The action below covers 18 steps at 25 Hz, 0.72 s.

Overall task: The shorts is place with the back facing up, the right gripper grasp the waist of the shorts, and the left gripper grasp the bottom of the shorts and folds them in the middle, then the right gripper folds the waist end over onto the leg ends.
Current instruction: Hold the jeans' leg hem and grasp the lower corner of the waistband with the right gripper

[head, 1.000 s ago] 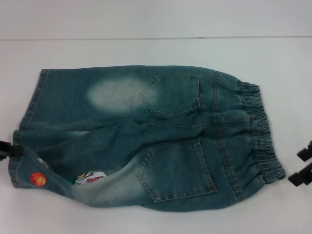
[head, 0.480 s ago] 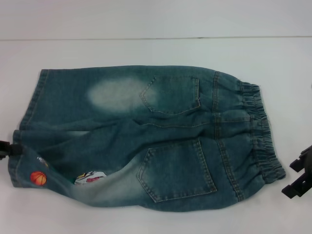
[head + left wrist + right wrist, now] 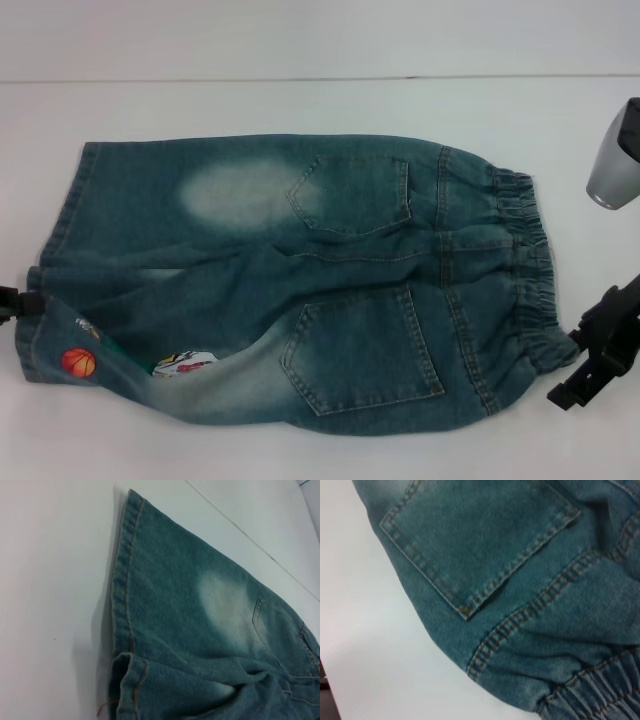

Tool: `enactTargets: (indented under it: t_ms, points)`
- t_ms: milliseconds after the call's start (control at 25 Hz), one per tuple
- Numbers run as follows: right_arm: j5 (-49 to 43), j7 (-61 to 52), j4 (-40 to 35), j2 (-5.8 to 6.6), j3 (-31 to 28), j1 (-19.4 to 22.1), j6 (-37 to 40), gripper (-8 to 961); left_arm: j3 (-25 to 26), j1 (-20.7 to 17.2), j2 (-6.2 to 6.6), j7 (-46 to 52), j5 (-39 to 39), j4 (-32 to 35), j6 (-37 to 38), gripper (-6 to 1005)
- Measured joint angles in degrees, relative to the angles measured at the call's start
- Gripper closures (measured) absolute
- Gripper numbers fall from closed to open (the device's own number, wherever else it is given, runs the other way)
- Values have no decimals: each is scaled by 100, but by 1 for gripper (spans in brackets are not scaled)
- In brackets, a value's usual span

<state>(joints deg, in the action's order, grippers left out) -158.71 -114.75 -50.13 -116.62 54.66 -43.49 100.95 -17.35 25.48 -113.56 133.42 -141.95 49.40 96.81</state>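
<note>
Blue denim shorts [image 3: 300,290] lie flat with both back pockets up. Their elastic waist [image 3: 535,270] is at the right and the leg hems [image 3: 60,220] at the left. My right gripper [image 3: 570,365] is open just beside the near corner of the waist, with one black finger touching the cloth. The right wrist view shows a back pocket [image 3: 475,535] and the gathered waist [image 3: 600,690] close below. My left gripper [image 3: 15,302] sits at the far left against the near leg's hem. The left wrist view looks along that hem [image 3: 122,580].
The shorts lie on a plain white table [image 3: 300,50], bare on all sides of them. A basketball patch [image 3: 78,363] and a cartoon print [image 3: 185,365] show at the near leg. A silver link of the right arm [image 3: 615,160] hangs over the table at the far right.
My right gripper has moved in leftward from the table's right edge to the near corner of the waist, and the right arm's silver link has come into view. The left gripper has stayed still, but the waist's near corner has been pushed in slightly.
</note>
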Motion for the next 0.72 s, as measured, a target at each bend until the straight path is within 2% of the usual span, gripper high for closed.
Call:
enactTargets:
  t_ms: [160, 280, 720]
  points:
    - [140, 23, -37, 7, -60, -17, -4, 76, 4, 1, 1, -28, 1, 0, -1, 964]
    - [314, 39, -48, 60, -93, -38, -3, 77, 4, 1, -2, -43, 1, -2, 0, 964]
    - [418, 127, -60, 79, -123, -62, 40, 80, 3, 1, -5, -70, 1, -62, -38, 964]
